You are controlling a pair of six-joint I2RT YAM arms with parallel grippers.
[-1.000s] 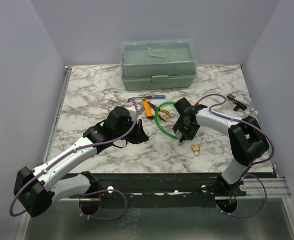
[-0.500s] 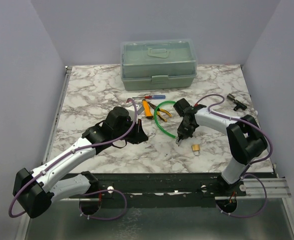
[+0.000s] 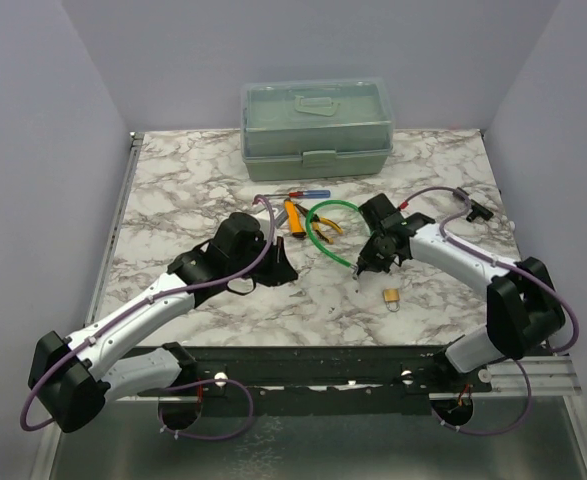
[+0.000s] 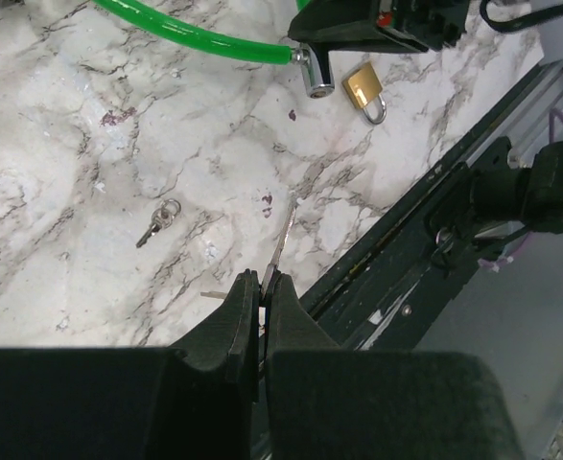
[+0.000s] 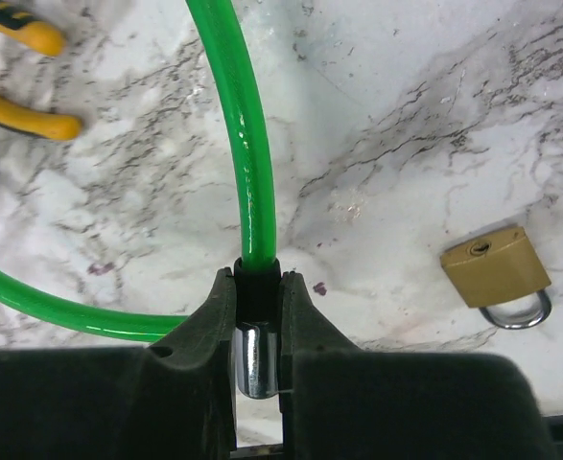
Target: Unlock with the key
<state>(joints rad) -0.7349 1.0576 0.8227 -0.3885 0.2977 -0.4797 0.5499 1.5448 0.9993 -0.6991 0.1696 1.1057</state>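
Right gripper (image 5: 258,292) pinching metal end of green cable (image 5: 249,144). Left gripper (image 4: 263,285) pressing together on thin metal sliver (image 4: 283,230). Key (image 4: 156,223) lying loose near middle of counter (image 3: 173,190) near edge, apart from padlock (image 4: 363,86).

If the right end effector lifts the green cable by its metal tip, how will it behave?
The green cable likely bends and drags, since it lies in a curved loop. Its chrome tip, clamped in the right end effector, looks smooth, so it may slip or swivel.
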